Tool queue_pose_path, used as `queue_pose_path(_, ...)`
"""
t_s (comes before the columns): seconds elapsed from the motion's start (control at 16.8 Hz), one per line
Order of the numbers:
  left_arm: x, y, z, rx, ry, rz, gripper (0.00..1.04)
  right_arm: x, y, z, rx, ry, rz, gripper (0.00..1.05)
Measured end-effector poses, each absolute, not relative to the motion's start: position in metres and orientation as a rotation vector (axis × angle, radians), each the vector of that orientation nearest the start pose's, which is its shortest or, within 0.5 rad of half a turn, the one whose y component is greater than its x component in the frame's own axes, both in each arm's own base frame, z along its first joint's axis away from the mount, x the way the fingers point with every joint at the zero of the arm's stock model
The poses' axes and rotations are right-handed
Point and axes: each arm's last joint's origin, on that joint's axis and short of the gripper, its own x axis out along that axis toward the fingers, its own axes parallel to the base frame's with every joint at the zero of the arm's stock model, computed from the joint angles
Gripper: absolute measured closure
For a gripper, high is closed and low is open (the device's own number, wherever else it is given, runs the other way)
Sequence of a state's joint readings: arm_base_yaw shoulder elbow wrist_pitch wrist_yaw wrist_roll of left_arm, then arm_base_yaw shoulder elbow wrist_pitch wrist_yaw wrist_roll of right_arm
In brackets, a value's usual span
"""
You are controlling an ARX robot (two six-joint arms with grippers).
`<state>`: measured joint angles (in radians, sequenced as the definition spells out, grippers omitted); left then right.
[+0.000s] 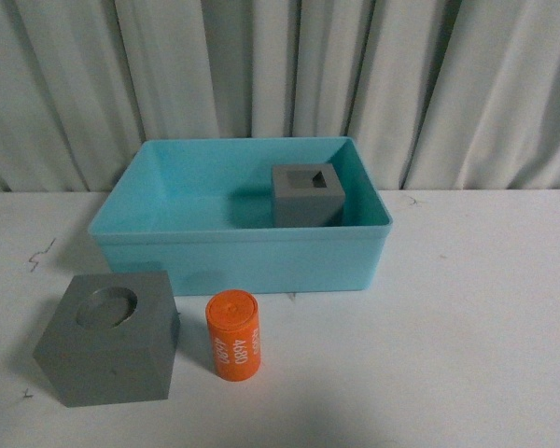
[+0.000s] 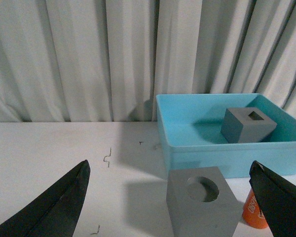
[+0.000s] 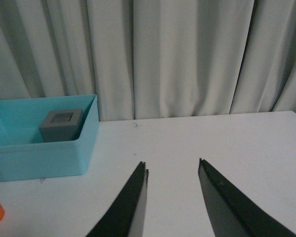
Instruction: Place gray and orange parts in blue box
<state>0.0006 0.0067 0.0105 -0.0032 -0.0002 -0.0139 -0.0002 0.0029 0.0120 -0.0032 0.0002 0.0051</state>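
Furthest left in the front view, the round-recess cube (image 1: 107,341) sits on the white table (image 1: 485,308), in front of the blue box's near-left corner and apart from it. It looks like a rigid, matte block, probably solid enough to have some weight. Its flat side faces offer the best hold, squeezed low and square so it cannot pivot. The left gripper (image 2: 168,164) has its fingers spread very wide, with this cube ahead between them (nothing is pinched).

Just beside the cube, to its right and not touching, the orange cylinder (image 1: 234,334) stands upright with white numerals down its side. It is smaller, likely light, and has a smooth curved wall that could slip or roll. A grip across its middle, with the pads on opposite sides, seems safest.

Behind both sits the blue box (image 1: 243,257), open-topped. The square-recess cube (image 1: 306,194) already rests inside it, toward the far-right corner, so by my reading two parts remain outside.

The right gripper (image 3: 171,162) is parted and empty over bare table, right of the box and well away from both loose parts, so the left arm looks better placed
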Motion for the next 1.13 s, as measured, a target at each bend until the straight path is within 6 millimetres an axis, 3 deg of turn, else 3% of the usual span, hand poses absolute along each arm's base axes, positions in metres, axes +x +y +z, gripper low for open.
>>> queue_pose_path(0.36, 0.097, 0.000, 0.164, -0.023, 0.051, 0.008, 0.07, 0.097, 0.000, 0.167, 0.006, -0.006, 0.000, 0.04)
queue_pose_path(0.42, 0.101, -0.002, 0.169, -0.069, 0.376, 0.060, 0.07, 0.097, 0.000, 0.167, 0.005, -0.006, -0.002, 0.07)
queue_pose_path(0.47, 0.118, -0.005, 0.183, -0.082, 0.522, 0.084, 0.07, 0.097, 0.000, 0.167, 0.005, -0.007, 0.000, 0.07)
queue_pose_path(0.59, 0.161, -0.017, 0.213, -0.078, 0.499, 0.048, 0.07, 0.097, 0.000, 0.167, 0.005, -0.006, 0.000, 0.06)
queue_pose_path(0.65, 0.182, -0.026, 0.218, -0.066, 0.495, 0.031, 0.07, 0.097, 0.000, 0.167, 0.005, -0.006, 0.000, 0.06)
queue_pose_path(0.71, 0.203, -0.034, 0.209, -0.047, 0.541, 0.023, 0.07, 0.097, 0.000, 0.167, 0.005, -0.006, 0.000, 0.06)
queue_pose_path(0.83, 0.228, -0.043, 0.181, -0.006, 0.652, 0.025, 0.07, 0.097, 0.000, 0.167, 0.005, -0.006, 0.000, 0.06)
queue_pose_path(0.95, 0.249, -0.047, 0.169, 0.022, 0.684, 0.026, 0.07, 0.097, 0.000, 0.167, 0.005, -0.006, 0.000, 0.06)
queue_pose_path(1.13, 0.264, -0.049, 0.151, 0.052, 0.732, 0.027, 0.07, 0.097, 0.000, 0.167, 0.005, -0.006, 0.000, 0.06)
